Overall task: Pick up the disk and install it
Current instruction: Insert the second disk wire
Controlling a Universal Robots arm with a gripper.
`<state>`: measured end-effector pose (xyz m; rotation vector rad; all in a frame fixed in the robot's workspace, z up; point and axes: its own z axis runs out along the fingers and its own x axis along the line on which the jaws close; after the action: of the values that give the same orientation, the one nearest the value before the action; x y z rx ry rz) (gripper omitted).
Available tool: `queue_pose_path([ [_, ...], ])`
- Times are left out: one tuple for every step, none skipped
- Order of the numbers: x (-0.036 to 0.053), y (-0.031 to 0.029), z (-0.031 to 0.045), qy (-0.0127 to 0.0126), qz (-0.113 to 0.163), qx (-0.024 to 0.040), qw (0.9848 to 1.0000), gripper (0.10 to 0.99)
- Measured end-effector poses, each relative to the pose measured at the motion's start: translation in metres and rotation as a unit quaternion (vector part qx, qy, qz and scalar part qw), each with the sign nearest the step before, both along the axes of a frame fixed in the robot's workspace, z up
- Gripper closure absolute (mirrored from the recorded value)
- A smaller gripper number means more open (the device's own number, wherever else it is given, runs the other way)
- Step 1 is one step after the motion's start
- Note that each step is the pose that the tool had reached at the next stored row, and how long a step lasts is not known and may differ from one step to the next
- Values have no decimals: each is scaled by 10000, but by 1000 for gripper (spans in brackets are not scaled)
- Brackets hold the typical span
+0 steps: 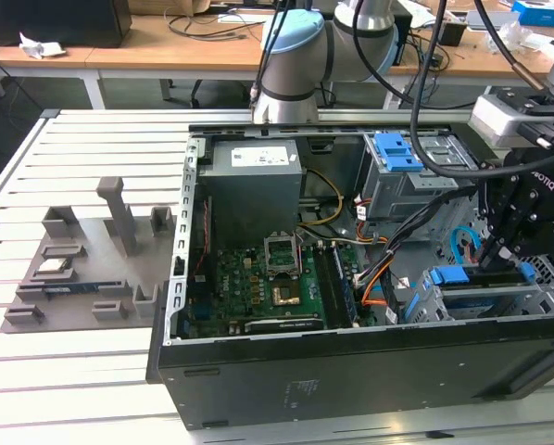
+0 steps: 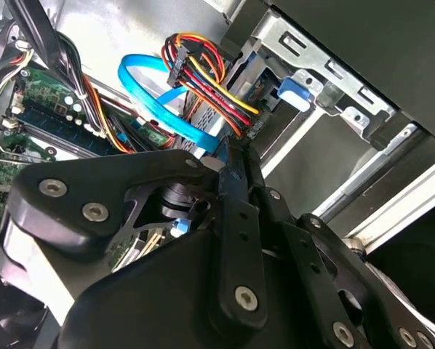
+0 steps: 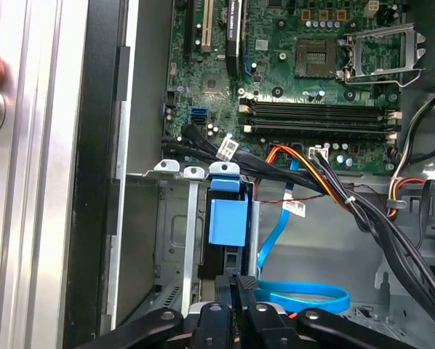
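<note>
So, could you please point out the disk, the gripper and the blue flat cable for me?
disk [image 3: 227,218], first wrist view, on its blue caddy face.
gripper [image 1: 496,252], exterior view, at its fingertips above the disk.
blue flat cable [image 2: 148,98], second wrist view, on its looped middle stretch.

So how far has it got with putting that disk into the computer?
Pickup looks done: the disk, in its blue caddy, sits in the drive cage near the case's front. In hand: the gripper is right above it, seemingly seating it. Left: whether it is fully home is hard to tell.
</note>
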<state>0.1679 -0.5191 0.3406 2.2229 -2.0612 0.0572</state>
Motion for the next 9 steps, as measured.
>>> queue_pose_path([
  [0,0,-1,0,0,0,10000,925],
  [0,0,-1,0,0,1,10000,925],
  [0,0,-2,0,0,2,10000,925],
  [0,0,-5,0,0,6,10000,925],
  [0,-1,-5,0,0,5,10000,914],
  [0,-1,-5,0,0,4,10000,851],
  [0,-1,0,0,0,0,10000,851],
  [0,2,54,0,0,-1,10000,851],
  [0,10,101,0,0,-2,10000,851],
])
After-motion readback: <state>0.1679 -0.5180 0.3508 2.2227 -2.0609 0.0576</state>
